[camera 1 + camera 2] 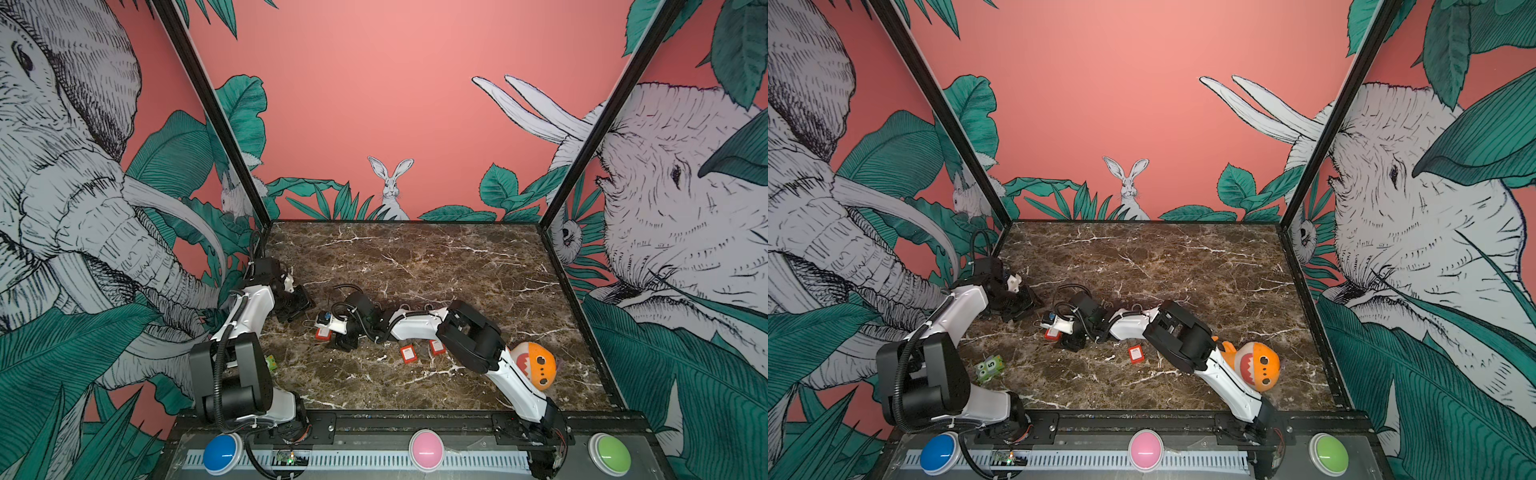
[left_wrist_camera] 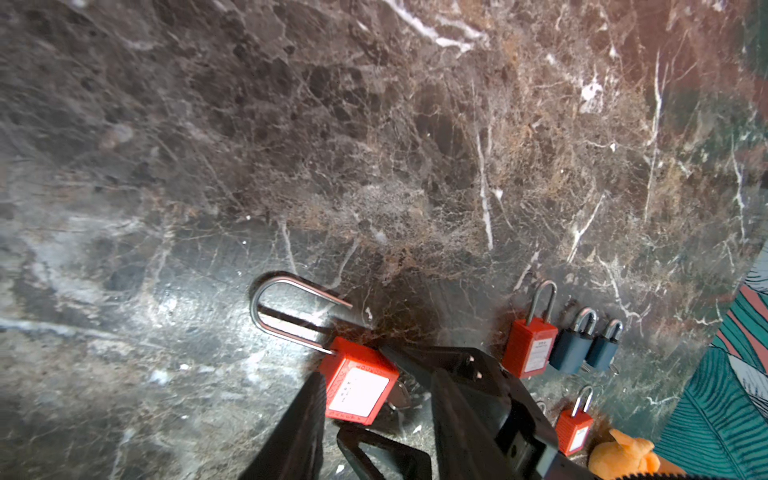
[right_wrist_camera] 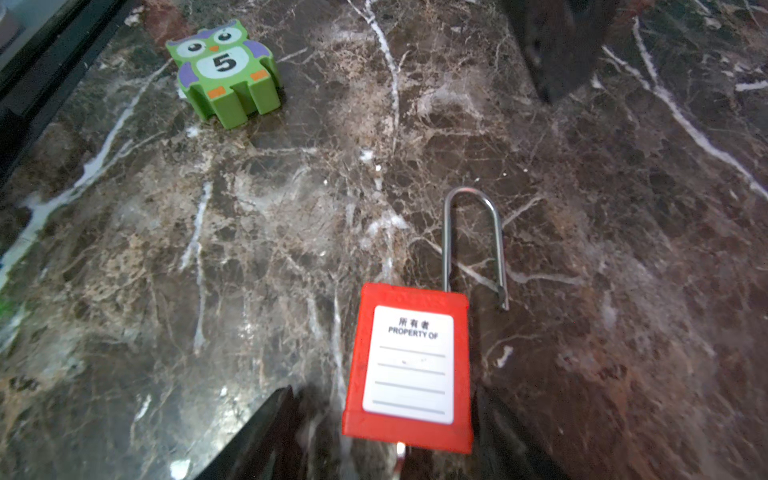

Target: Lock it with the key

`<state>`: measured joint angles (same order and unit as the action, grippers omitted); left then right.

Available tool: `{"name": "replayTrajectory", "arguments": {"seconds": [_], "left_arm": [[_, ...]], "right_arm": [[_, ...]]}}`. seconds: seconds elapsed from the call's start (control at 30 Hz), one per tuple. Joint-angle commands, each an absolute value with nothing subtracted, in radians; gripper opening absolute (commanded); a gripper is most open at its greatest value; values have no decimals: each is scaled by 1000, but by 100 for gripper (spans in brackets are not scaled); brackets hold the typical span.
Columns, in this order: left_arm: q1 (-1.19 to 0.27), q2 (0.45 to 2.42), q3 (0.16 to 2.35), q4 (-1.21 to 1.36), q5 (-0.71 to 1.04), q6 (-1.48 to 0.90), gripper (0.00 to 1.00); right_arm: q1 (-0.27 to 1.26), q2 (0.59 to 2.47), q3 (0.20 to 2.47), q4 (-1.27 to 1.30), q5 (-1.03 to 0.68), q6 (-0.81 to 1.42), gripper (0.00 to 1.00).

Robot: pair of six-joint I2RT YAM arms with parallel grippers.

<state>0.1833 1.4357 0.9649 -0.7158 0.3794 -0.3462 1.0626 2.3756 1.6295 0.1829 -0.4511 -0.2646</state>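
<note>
Plainly, the red padlock [image 3: 409, 365], its shackle [image 3: 471, 194] sprung open, lies loose between the widely parted jaws of the right claw [image 3: 383, 399]. The left claw [image 1: 298, 306], beyond the shackle, is open too.

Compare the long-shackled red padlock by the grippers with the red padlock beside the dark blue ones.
The near red padlock has an open shackle; the far red padlock is shut. The near one's shackle is long for its body, the far one's shorter. The near one lies apart; the far one sits beside two dark blue padlocks. Both have red bodies and white labels.
</note>
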Motion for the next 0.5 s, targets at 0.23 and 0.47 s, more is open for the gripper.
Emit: {"name": "replayTrajectory", "arguments": {"seconds": [0.23,0.47], "left_arm": [[195,1307,967,-719,262,-347,44],[195,1229,923,-641,218,-337,51]], "right_arm": [[1069,2451,1716,154,-437,-269,62],[1069,2442,1705,164,-447,-276,48]]}}
